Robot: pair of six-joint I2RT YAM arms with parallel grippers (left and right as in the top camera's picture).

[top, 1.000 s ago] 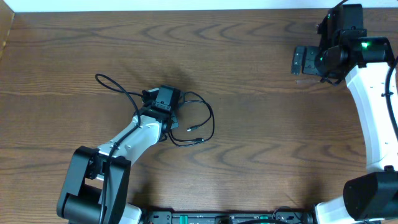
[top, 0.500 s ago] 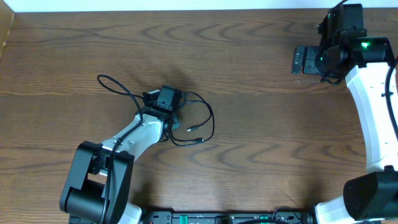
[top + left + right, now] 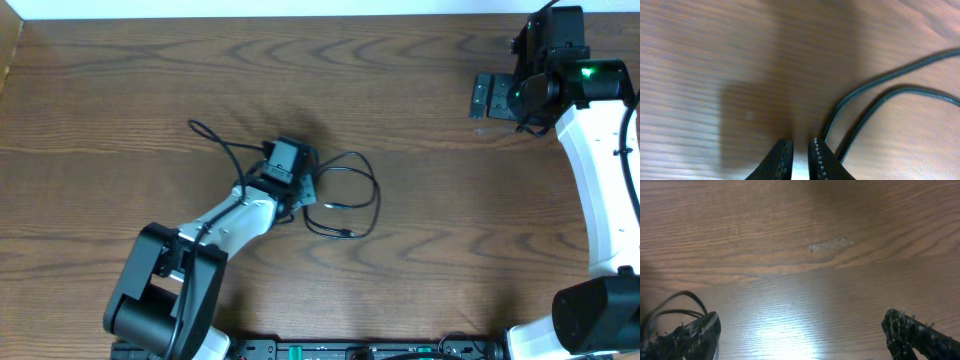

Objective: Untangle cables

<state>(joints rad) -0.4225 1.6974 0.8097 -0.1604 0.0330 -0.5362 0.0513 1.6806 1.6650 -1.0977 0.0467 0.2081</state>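
Fingers (image 3: 783, 159) of left gripper (image 3: 799, 146) nearly closed, apparently pinching black cable (image 3: 372, 195) just left of table (image 3: 450, 250) centre; right gripper (image 3: 800, 332) wide open, empty, near far right corner; risk: thin cord slips mid-pull, or loop cinches tight; wrist view shows two strands at fingertips; overhead alone shows the whole loop.

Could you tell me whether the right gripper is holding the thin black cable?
No, the right gripper stands open and empty, far from the thin black cable.
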